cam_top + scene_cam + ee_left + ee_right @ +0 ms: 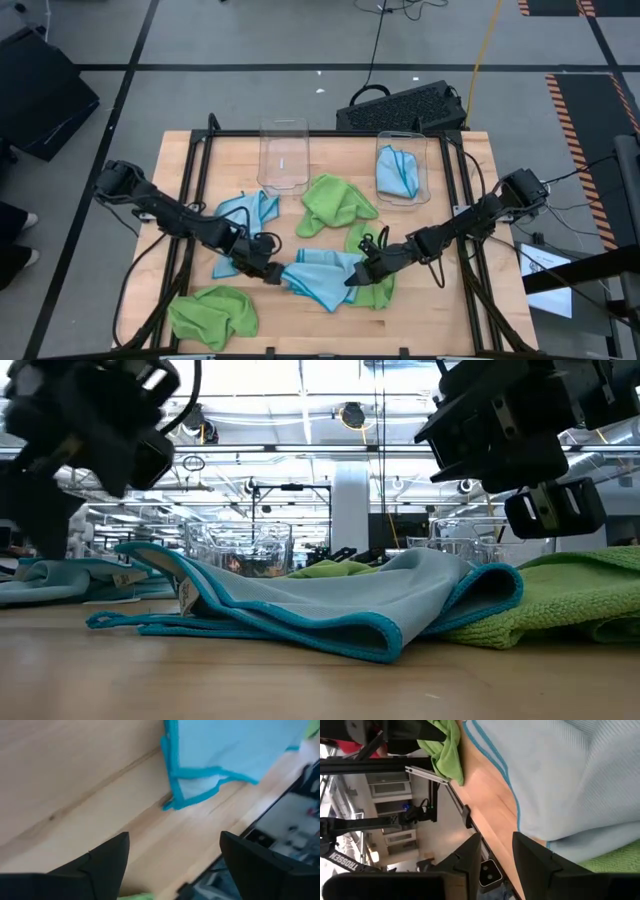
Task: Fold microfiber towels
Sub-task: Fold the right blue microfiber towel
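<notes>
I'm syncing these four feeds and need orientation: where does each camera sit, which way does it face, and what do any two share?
High view: overhead, looking down at a slant; both arms, left gripper, right gripper, table.
Low view: table-top height, looking level across; both arms enter from above.
Left wrist view: on the left arm, facing the tabletop; its open fingers.
Right wrist view: on the right arm; its fingers.
Shared: all four show the blue towel.
</notes>
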